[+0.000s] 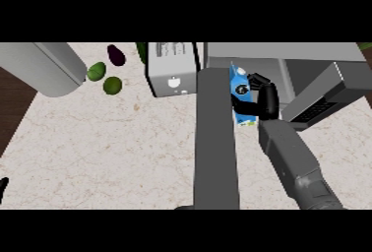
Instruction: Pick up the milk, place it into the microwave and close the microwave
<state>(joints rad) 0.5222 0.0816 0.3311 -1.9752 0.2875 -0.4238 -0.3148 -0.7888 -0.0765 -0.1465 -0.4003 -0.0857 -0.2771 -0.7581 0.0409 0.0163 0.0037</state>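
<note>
The milk (239, 87) is a blue carton with a white base, held upright just in front of the microwave's (291, 53) open cavity. My right hand (264, 98) is shut on it, fingers curled round its right side, with the grey forearm coming in from the lower right. The microwave's open door (216, 142) shows as a long grey slab running towards me, right beside the carton's left side. Only a black sliver of my left hand (3, 189) shows, at the lower left edge.
A grey boxy appliance (173, 71) stands left of the microwave. Two green fruits (112, 85), a dark purple vegetable (116, 54) and a big grey cylinder (44, 66) sit at the back left. A slanted grey panel with dark keys (327, 96) lies right of my hand.
</note>
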